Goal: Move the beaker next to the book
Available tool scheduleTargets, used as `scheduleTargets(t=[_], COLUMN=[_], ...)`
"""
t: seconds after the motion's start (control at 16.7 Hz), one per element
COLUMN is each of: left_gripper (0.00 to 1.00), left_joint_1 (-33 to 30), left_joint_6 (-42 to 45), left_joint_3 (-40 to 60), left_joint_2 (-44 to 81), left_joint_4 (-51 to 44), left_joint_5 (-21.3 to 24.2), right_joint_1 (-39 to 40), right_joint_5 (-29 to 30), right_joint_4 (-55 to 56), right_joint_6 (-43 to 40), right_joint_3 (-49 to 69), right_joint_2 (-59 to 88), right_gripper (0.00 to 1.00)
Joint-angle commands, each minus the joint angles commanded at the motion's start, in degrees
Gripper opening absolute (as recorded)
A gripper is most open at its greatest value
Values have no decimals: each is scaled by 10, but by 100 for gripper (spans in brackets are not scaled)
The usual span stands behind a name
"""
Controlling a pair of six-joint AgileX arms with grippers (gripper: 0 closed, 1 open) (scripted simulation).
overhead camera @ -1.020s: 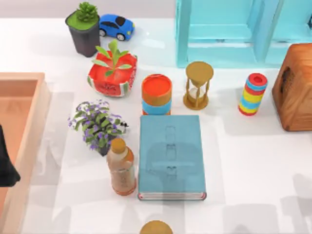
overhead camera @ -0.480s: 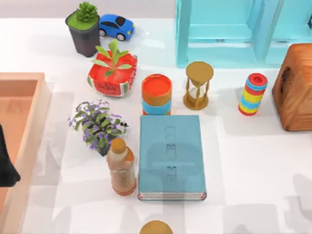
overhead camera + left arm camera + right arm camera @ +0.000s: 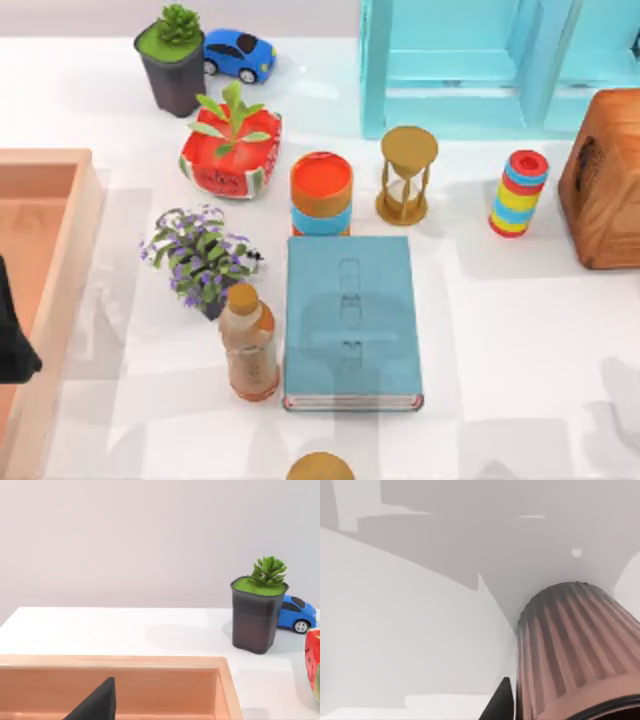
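White worktop [image 3: 530,330] is left bare right of the book [image 3: 350,320]. Ribbed pinkish beaker [image 3: 575,650] fills the lower right of the right wrist view; finger spacing cannot be told.

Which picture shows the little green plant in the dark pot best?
The left wrist view: the potted succulent stands side-on, so pot and spiky leaves both show whole. The top view sees it from above at the table's far left. The right wrist view faces elsewhere.
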State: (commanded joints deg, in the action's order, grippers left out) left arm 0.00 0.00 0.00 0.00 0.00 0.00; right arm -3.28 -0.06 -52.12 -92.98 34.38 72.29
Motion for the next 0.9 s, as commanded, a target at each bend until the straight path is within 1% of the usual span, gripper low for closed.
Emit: scheduleTargets(t=[0.3,0.66,0.9], left_gripper=[100,100,100], left_joint_1=[0,0,0], left_joint_6=[0,0,0], left_joint_3=[0,0,0], left_joint_2=[0,0,0], left_joint_4=[0,0,0], left_joint_5=[0,0,0], right_joint_1=[-1,-1,-2], right_joint_5=[0,0,0], right_joint_4=[-10,-122,-134], right_joint_6=[0,-3,-1], right_joint_3=[9,83,94], right_joint_2=[-3,-35,-41], right_gripper=[0,0,0])
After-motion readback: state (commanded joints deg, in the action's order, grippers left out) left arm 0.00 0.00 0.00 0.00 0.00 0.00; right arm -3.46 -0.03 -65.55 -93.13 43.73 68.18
